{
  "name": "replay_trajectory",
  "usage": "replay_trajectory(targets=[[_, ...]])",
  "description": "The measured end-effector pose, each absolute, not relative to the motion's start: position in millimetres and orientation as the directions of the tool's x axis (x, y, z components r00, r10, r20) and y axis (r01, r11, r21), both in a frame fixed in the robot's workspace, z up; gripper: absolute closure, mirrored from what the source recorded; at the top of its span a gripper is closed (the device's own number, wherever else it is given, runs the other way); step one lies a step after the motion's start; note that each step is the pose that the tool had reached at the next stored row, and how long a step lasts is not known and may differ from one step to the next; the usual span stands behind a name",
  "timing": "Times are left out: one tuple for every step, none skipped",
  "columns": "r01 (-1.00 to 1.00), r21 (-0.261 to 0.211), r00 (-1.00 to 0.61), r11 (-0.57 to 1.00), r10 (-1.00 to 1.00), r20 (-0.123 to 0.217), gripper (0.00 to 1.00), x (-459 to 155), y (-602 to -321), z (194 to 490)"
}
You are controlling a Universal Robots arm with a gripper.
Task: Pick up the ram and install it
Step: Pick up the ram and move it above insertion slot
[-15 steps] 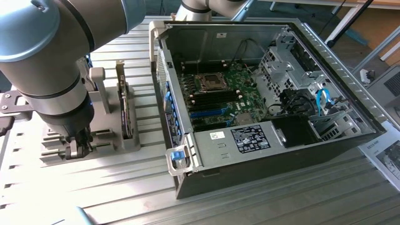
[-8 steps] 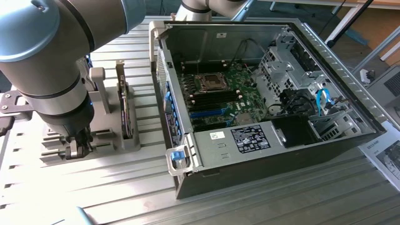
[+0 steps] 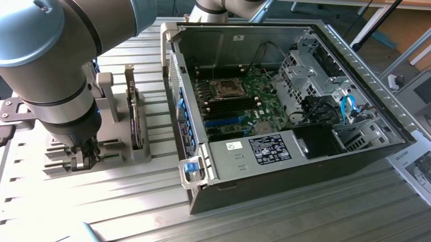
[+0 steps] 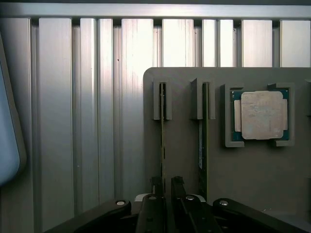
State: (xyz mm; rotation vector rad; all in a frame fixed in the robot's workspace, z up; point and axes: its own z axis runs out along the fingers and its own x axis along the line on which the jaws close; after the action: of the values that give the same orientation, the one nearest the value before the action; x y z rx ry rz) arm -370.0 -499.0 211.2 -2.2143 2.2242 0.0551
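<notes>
the wrist view shows the tool (image 4: 166,183) closed narrow on the near end of the ram (image 4: 163,141). the ram stands on edge in the grey holder (image 4: 182,97), its long axis running straight away from the tool, parallel to a second stick (image 4: 204,141). the exterior view adds the open computer case (image 3: 283,166) beside it on the table (image 3: 121,201).

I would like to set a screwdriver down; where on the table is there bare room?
The slatted table is bare in front of the computer case, along the exterior view's lower edge, and beside the grey holder on the side away from the processor. The holder itself, with the hand at the ram, is crowded.
</notes>
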Motion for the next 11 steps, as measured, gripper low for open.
replay_trajectory(targets=[[-1.0, 0.023, -0.005, 0.004, -1.0, -0.027, 0.78, -370.0, -499.0, 211.2], [-1.0, 0.023, -0.005, 0.004, -1.0, -0.027, 0.78, -370.0, -499.0, 211.2], [-1.0, 0.023, -0.005, 0.004, -1.0, -0.027, 0.78, -370.0, -499.1, 211.1], [-1.0, 0.023, -0.005, 0.004, -1.0, -0.027, 0.78, -370.0, -499.4, 211.2], [-1.0, 0.023, -0.005, 0.004, -1.0, -0.027, 0.78, -370.0, -499.8, 211.2], [-1.0, 0.023, -0.005, 0.004, -1.0, -0.027, 0.78, -369.9, -500.3, 211.1], [-1.0, 0.023, -0.005, 0.004, -1.0, -0.027, 0.78, -370.0, -500.7, 211.1], [-1.0, 0.023, -0.005, 0.004, -1.0, -0.027, 0.78, -370.0, -500.8, 211.2], [-1.0, 0.023, -0.005, 0.004, -1.0, -0.027, 0.78, -370.0, -500.8, 211.2], [-1.0, 0.023, -0.005, 0.004, -1.0, -0.027, 0.78, -370.0, -500.8, 211.2], [-1.0, 0.023, -0.005, 0.004, -1.0, -0.027, 0.78, -370.0, -500.9, 211.2]])
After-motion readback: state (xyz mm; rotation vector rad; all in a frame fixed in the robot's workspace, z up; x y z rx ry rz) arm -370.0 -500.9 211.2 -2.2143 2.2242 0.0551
